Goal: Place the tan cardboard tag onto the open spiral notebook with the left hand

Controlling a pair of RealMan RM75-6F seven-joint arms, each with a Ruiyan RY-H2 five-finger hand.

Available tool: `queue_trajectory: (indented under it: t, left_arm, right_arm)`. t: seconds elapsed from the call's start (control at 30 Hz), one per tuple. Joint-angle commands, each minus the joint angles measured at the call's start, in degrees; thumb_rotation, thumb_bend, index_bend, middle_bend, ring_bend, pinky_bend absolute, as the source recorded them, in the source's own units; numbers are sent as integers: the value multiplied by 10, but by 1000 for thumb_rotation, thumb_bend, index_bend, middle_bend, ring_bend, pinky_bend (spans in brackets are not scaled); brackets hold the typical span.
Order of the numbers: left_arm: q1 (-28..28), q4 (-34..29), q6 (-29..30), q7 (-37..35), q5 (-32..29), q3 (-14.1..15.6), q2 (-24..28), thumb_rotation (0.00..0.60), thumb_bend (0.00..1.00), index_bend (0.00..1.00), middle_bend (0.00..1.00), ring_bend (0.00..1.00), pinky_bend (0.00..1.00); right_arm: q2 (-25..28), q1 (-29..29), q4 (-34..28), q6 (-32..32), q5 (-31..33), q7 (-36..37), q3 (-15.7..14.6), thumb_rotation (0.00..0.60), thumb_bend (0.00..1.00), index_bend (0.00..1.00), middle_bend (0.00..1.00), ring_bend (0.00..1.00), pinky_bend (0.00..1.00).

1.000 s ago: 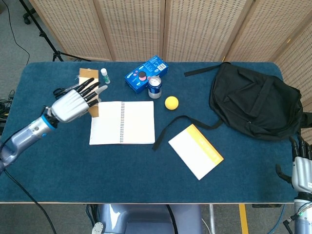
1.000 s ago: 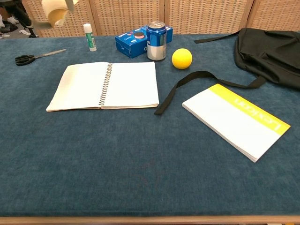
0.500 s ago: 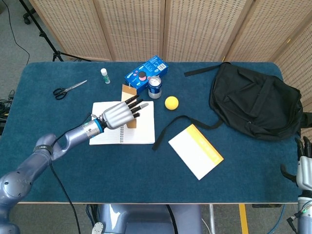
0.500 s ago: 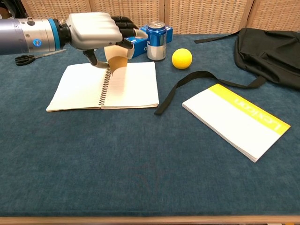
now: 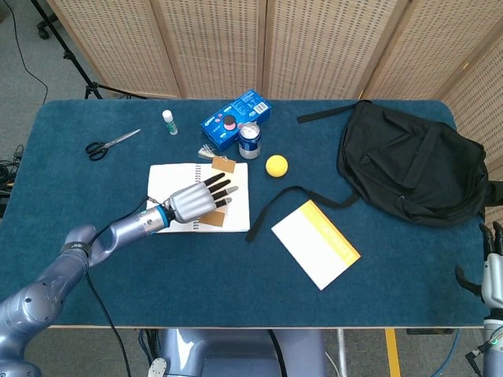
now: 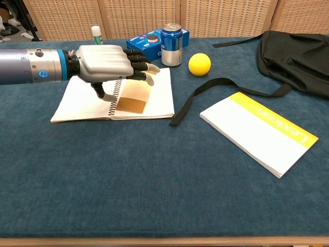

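Note:
The open spiral notebook (image 5: 169, 182) (image 6: 82, 98) lies left of the table's middle. The tan cardboard tag (image 5: 214, 221) (image 6: 131, 105) lies flat on its right page, its string end toward the blue box. My left hand (image 5: 195, 203) (image 6: 103, 63) hovers low over the tag's middle, fingers spread. Its thumb points down beside the spiral. I see no finger pinching the tag. My right hand (image 5: 493, 271) shows only at the lower right edge of the head view, off the table, holding nothing.
Behind the notebook stand a blue box (image 5: 236, 118), a soda can (image 5: 249, 140) and a yellow ball (image 5: 276, 166). Scissors (image 5: 110, 144) and a glue stick (image 5: 168, 122) lie far left. A black backpack (image 5: 413, 165) and a yellow-edged pad (image 5: 316, 243) fill the right.
My left hand carried the tag from the far left to the notebook, then sank. The tag went from being held roughly level in the hand to lying flat on the right page.

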Motion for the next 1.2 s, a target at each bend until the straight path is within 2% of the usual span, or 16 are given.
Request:
queue_trajectory:
  t: [0.03, 0.3, 0.4, 0.6, 0.77, 0.83, 0.97, 1.2]
  left_arm:
    - [3, -5, 1, -3, -1, 3, 4, 600, 217, 66, 0, 0, 0]
    - [10, -33, 15, -11, -8, 1, 15, 600, 212, 34, 0, 0, 0]
    - [16, -66, 21, -28, -23, -10, 30, 600, 212, 34, 0, 0, 0]
    - [18, -219, -7, -80, -69, -30, 107, 600, 201, 33, 0, 0, 0]
    - [10, -406, -106, -83, -157, -58, 201, 600, 176, 20, 0, 0, 0]
    - [5, -447, -142, -84, -195, -73, 218, 600, 174, 16, 0, 0, 0]
    - [0, -479, -195, -94, -262, -101, 220, 600, 175, 0, 0, 0, 0]
    - [3, -451, -246, -94, -342, -132, 184, 600, 176, 0, 0, 0, 0]
  right_arm:
    - [1, -1, -1, 1, -2, 1, -1, 600, 363, 0, 0, 0, 0]
    - [4, -2, -3, 1, -3, 5, -2, 600, 363, 0, 0, 0, 0]
    - [5, -2, -4, 0, -3, 6, -2, 600, 363, 0, 0, 0, 0]
    - [6, -1, -4, -2, -4, 8, -4, 600, 363, 0, 0, 0, 0]
    - [6, 0, -5, -4, -6, 7, -6, 600, 363, 0, 0, 0, 0]
    - [5, 0, -5, -5, -8, 6, -7, 600, 363, 0, 0, 0, 0]
    - [6, 0, -7, -4, -10, 6, -9, 600, 363, 0, 0, 0, 0]
    - [8, 0, -8, -4, -10, 9, -9, 600, 363, 0, 0, 0, 0]
